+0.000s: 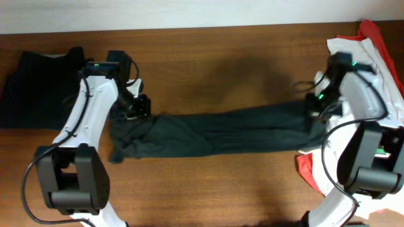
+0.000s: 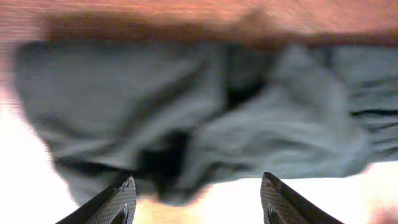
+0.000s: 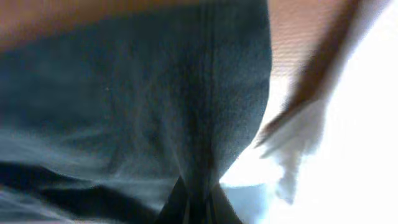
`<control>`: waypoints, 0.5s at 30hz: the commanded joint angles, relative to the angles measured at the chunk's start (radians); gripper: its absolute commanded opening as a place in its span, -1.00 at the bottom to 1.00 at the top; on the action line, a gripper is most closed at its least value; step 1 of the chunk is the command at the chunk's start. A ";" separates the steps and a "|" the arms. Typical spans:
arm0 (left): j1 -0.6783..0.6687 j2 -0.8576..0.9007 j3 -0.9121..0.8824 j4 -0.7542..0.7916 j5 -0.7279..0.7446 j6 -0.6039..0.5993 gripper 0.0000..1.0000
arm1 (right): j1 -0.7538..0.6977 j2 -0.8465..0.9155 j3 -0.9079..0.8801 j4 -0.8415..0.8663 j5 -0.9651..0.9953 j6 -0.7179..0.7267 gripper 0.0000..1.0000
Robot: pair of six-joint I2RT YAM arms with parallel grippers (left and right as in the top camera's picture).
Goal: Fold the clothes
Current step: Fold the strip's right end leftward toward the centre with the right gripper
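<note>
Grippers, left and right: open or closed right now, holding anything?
Left gripper: open, holding nothing, over the grey garment.
Right gripper: closed, pinching the grey garment.

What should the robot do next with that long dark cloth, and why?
Probably the left end effector should ease forward and close on the bunched left end of the long dark grey fabric garment. Its fingers stand wide apart, empty, while the right end effector looks pinched on the other end.

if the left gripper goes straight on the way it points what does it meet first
Most likely the dark grey garment, bunched right ahead of the open left gripper; blur hides how far.
</note>
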 commanded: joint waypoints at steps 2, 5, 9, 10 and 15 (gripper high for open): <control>0.023 -0.014 0.014 -0.003 -0.012 0.002 0.27 | 0.029 -0.013 0.154 -0.112 0.001 0.036 -0.92; 0.023 -0.014 0.014 -0.004 -0.012 0.002 0.27 | 0.109 -0.013 0.159 -0.153 0.000 0.038 -0.92; 0.023 -0.014 0.014 -0.003 -0.012 0.002 0.28 | 0.244 -0.012 0.158 -0.167 -0.025 0.069 -0.92; 0.023 -0.014 0.014 -0.004 -0.012 0.002 0.28 | 0.300 -0.011 0.157 -0.168 -0.026 0.097 -0.92; 0.023 -0.014 0.014 -0.004 -0.012 0.002 0.28 | 0.446 -0.011 0.157 -0.152 -0.025 0.168 -0.92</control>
